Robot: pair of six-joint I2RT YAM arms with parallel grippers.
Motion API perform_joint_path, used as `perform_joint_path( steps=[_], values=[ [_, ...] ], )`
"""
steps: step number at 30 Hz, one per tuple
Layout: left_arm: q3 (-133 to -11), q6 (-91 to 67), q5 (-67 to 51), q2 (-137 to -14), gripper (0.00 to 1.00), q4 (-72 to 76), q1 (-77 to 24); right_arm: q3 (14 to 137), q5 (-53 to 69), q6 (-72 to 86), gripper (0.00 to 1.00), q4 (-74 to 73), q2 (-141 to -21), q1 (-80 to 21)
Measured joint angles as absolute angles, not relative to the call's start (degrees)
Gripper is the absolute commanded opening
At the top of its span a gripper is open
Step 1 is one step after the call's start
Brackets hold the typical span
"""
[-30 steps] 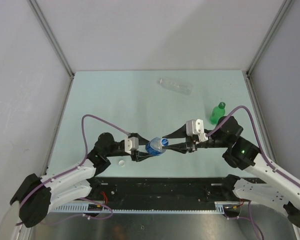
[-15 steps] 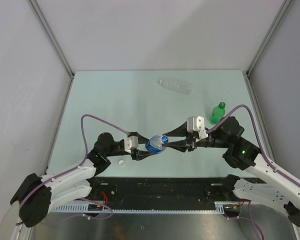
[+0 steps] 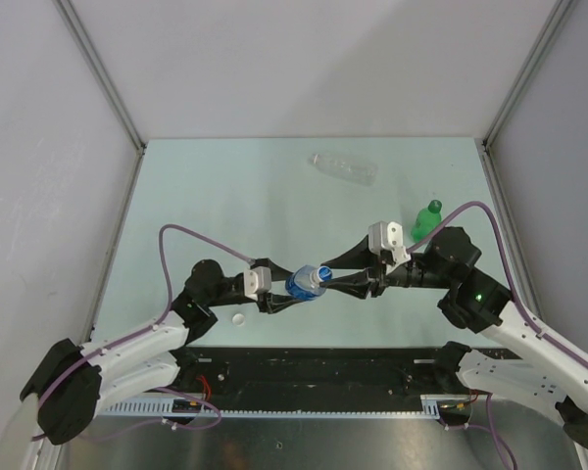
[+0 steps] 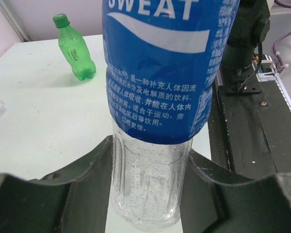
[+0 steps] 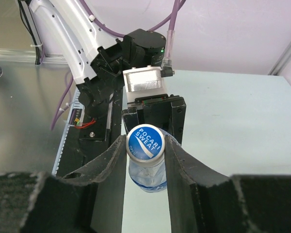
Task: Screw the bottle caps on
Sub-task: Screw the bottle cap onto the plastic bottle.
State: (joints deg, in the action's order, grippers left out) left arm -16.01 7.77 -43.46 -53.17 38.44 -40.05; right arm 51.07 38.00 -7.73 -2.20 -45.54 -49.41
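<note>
The blue-labelled clear bottle [image 4: 157, 73] is held tilted over the table, and my left gripper [image 4: 150, 153] is shut on its clear lower body. My right gripper [image 5: 145, 145] is shut on its cap [image 5: 145, 142], a white-rimmed cap with a blue printed top sitting on the bottle's neck. In the top view the two grippers meet at this bottle [image 3: 302, 285], left gripper [image 3: 286, 294] and right gripper [image 3: 329, 281] facing each other. The green bottle [image 3: 426, 221] stands upright at the right with its green cap [image 4: 61, 20] on. The unlabelled clear bottle [image 3: 343, 167] lies on its side at the back. One white cap [image 3: 238, 318] lies loose beside the left arm.
Grey walls and metal posts close in the pale green table [image 3: 225, 196] on three sides. A black rail with wiring [image 3: 314, 367] runs along the near edge between the arm bases. The left arm's purple cable [image 3: 191, 233] loops above the table.
The right wrist has turned a little around the cap, its white camera block shifting toward the back. The left gripper and the bottle have stayed in place.
</note>
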Motion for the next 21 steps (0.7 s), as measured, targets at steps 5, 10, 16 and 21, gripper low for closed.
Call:
perform_joint_path(
  steps=[5, 10, 16, 21],
  values=[
    [-16.0, 7.7, -43.7, -53.6, 0.00, 38.1, -40.1, 51.2, 38.0, -9.6, 0.00, -3.0, -46.1, -49.4],
    [-16.0, 7.5, -43.4, -53.1, 0.00, 37.1, -40.0, 51.7, 38.0, -10.7, 0.00, -3.5, -47.8, -49.4],
    [-16.0, 7.2, -41.1, -50.2, 0.00, 34.6, -39.8, 53.0, 36.7, -10.0, 0.00, -2.8, -49.8, -49.4],
    [-16.2, 6.3, -36.1, -48.0, 0.00, 32.4, -39.7, 53.5, 31.7, -6.6, 0.00, -0.7, -51.6, -49.4]
  ],
)
